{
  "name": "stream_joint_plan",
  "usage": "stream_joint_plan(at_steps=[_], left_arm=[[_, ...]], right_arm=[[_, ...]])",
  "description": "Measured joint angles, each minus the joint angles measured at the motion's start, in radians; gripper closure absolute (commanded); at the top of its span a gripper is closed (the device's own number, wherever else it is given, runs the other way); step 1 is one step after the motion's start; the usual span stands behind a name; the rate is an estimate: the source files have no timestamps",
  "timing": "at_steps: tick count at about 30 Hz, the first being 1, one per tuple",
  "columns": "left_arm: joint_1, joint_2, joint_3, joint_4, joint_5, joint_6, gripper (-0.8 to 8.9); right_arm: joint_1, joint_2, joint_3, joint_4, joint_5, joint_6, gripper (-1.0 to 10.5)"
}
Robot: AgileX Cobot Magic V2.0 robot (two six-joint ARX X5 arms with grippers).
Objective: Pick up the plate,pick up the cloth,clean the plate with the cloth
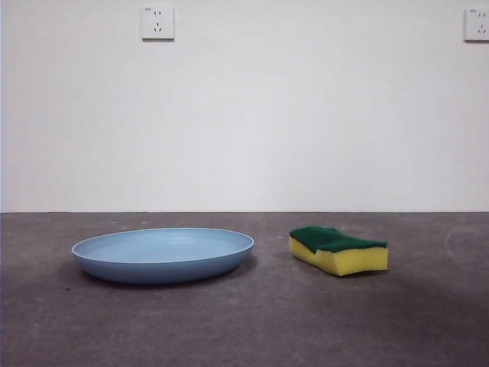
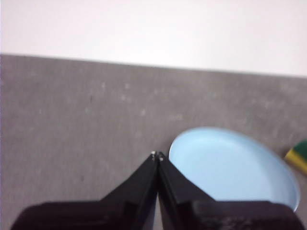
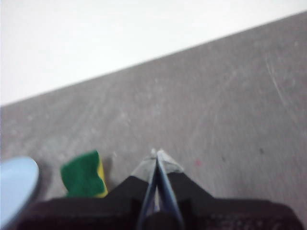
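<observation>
The light-blue plate (image 1: 163, 253) lies flat on the grey table, left of centre. To its right rests the cloth (image 1: 338, 249), a yellow sponge with a dark green top. Neither arm shows in the front view. High above the table, my left gripper (image 2: 157, 155) is shut and empty, with the plate (image 2: 230, 165) just beside its tips and a corner of the cloth (image 2: 299, 154) beyond. My right gripper (image 3: 157, 153) is also shut and empty, raised above bare table, with the cloth (image 3: 84, 174) off to one side and the plate's edge (image 3: 17, 184) past it.
A white wall with two sockets (image 1: 157, 22) (image 1: 476, 24) stands behind the table. The grey tabletop (image 1: 244, 329) stretches in front of both objects.
</observation>
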Motion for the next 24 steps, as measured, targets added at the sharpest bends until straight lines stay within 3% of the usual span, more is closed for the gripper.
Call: stream_joint_plan(at_steps=[4, 10, 15, 22, 24], left_arm=[[0.0, 0.101, 0.114, -0.026, 0.0, -0.014, 8.19], [0.0, 0.321, 0.303, -0.113, 0.024, -0.013, 8.19], [0.0, 0.523, 0.476, -0.204, 0.118, 0.035, 8.18], [0.0, 0.731, 0.623, -0.301, 0.166, 0.063, 8.11], [0.0, 0.76, 0.629, -0.302, 0.197, 0.064, 7.61]], right_arm=[[0.0, 0.104, 0.115, -0.011, -0.01, 0.009, 9.6], [0.0, 0.293, 0.304, -0.05, -0.117, 0.01, 9.6], [0.0, 0.47, 0.479, -0.151, -0.226, 0.005, 9.6], [0.0, 0.727, 0.724, -0.411, -0.357, -0.122, 9.3], [0.0, 0.785, 0.769, -0.458, -0.365, -0.16, 7.9]])
